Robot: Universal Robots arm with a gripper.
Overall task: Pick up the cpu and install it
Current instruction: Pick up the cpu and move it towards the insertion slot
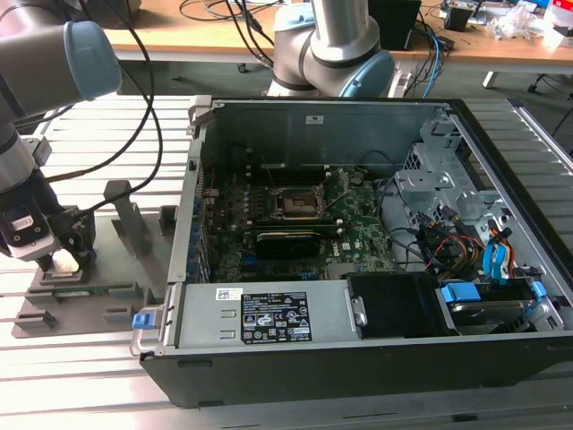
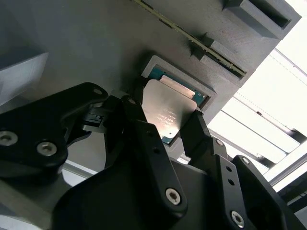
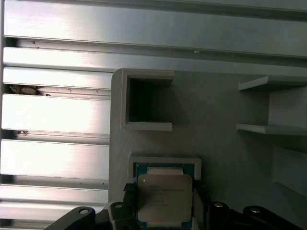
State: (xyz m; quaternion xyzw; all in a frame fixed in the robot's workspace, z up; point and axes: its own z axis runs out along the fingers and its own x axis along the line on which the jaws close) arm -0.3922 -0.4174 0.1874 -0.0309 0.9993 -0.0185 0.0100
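— Where does your hand (image 1: pixel 72 254) stand?

— Low over the grey fixture plate (image 1: pixel 107 288) on the slotted metal counter (image 1: pixel 89 358), at the exterior view's left and well apart from the open computer case (image 1: pixel 358 349).

— And the cpu?

— You see it in both wrist views: the cpu (image 2: pixel 168 108) lies silver top up in a raised square pocket (image 3: pixel 165 160) of that plate, its green edge showing along the rim.

— Is your hand on it?

— Yes. In the second wrist view the two black fingers (image 2: pixel 139 120) stand at opposite sides of the chip and press against its edges, so your hand grips the cpu.

— The socket?

— The socket (image 1: pixel 300 204) sits inside the case on the green board, with nothing in it.
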